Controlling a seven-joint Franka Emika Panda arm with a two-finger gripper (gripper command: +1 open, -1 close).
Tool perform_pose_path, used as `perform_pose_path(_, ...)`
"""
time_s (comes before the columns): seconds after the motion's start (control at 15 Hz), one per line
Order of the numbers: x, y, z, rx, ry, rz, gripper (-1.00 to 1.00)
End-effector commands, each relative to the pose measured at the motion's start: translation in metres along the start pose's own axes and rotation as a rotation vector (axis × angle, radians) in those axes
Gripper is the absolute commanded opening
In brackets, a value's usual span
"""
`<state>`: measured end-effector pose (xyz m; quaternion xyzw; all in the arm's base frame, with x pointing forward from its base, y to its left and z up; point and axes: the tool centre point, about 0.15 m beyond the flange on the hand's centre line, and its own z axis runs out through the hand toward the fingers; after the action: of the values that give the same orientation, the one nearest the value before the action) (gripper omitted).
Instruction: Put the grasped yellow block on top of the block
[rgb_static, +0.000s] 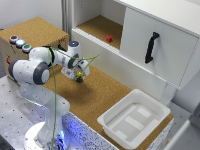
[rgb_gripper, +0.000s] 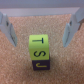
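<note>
Blocks number three: one yellow block (rgb_gripper: 38, 47), one dark block (rgb_gripper: 39, 65) and one red block (rgb_static: 109, 38). On the cork table (rgb_static: 102, 95), the yellow block sits squarely on the dark block, faces aligned, so the stack's long axis is vertical. Black letters T and S mark the yellow faces. One gripper (rgb_gripper: 41, 27) hangs above, its two fingers (rgb_gripper: 73, 28) spread wide at roughly 10 and 2 o'clock from the stack, touching nothing. The red block lies on the shelf (rgb_static: 97, 27), well apart. One white tray (rgb_static: 151, 106) sits near the table's edge.
</note>
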<state>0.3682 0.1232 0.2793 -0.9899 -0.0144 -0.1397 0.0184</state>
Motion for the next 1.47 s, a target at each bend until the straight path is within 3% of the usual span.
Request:
perform_pose_path(0.0,0.001,-0.006,-0.092,-0.02,0.018,0.015,1.0)
perform_pose_path(0.4,0.064,-0.021,-0.189,-0.064,0.125,-0.003,1.0)
perform_pose_path(0.73,0.143,-0.014,-0.227,-0.058,0.152,0.068,1.0)
perform_pose_path(1.4,0.143,-0.014,-0.227,-0.058,0.152,0.068,1.0)
